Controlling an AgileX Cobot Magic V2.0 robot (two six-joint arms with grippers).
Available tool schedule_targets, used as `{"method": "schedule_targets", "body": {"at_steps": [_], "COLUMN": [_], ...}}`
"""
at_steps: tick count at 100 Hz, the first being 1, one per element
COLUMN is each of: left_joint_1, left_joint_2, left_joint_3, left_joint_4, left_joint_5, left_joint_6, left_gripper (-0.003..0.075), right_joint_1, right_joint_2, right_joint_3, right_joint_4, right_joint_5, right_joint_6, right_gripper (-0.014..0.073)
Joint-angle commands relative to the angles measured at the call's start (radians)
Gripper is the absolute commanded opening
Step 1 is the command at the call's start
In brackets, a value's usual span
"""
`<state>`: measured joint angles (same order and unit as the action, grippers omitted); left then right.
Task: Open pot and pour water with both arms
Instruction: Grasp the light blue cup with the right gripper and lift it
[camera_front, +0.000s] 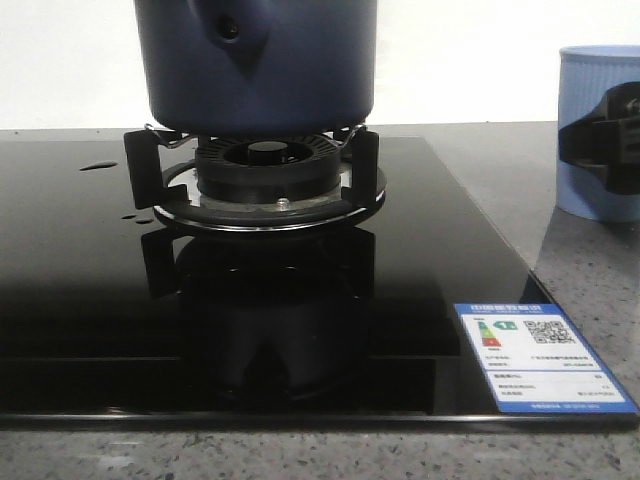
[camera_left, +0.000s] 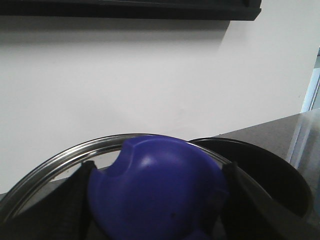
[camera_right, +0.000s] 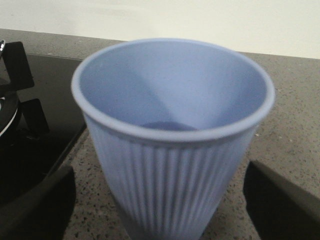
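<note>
The dark navy pot (camera_front: 255, 65) stands on the burner's supports; its top is cut off in the front view. My left gripper (camera_left: 157, 200) is shut on the blue knob (camera_left: 160, 182) of a glass lid with a steel rim (camera_left: 47, 165), one finger on each side. A dark round rim (camera_left: 280, 172) shows just beyond the lid. The pale blue ribbed cup (camera_right: 172, 150) stands on the counter to the right of the hob and also shows in the front view (camera_front: 590, 90). My right gripper (camera_right: 160, 210) is open around the cup's lower part, with a gap on both sides. It is the black shape over the cup in the front view (camera_front: 605, 140).
The gas burner (camera_front: 265, 175) with black pan supports sits on a black glass hob (camera_front: 90, 300). The hob carries an energy label (camera_front: 540, 360) at its front right and a few water drops (camera_front: 100, 167) at the left. Speckled grey counter (camera_front: 590, 270) surrounds it, with a white wall behind.
</note>
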<state>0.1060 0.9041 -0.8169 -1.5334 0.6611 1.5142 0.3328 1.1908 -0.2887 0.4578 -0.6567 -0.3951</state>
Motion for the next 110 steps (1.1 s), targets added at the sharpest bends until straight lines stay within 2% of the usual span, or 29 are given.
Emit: {"method": "schedule_targets", "body": {"at_steps": [1,30,70,97,110], "left_joint_1": [0.001,0.001,0.001,0.001,0.001], "left_joint_2": [-0.016,-0.016,-0.016,-0.016,-0.016], "left_joint_3": [-0.034,-0.034,-0.034,-0.034,-0.034], "left_joint_4": [-0.083,-0.083,-0.083,-0.083,-0.083], "left_joint_5": [0.01,0.012,0.011,0.011,0.011], "left_joint_6": [0.0,0.0,0.0,0.0,0.0], "left_gripper": [0.0298,0.0298,0.0298,0.0295,0.0295], "right_joint_1": [-0.001,-0.001,-0.053,-0.053,-0.053], "right_joint_2": [-0.005,0.028,0.081,0.086,0.086], "right_joint_3": [-0.034,-0.081,-0.083,-0.083,-0.083], "right_joint_4": [-0.035,-0.037,-0.037,-0.099,-0.101], "right_joint_5": [-0.099,-0.093,-0.095,-0.101,-0.101], "right_joint_6": [0.011,0.012,0.05,0.051,0.051], "right_gripper": [0.0613,0.0613,0.0605,0.0361,0.0302]}}
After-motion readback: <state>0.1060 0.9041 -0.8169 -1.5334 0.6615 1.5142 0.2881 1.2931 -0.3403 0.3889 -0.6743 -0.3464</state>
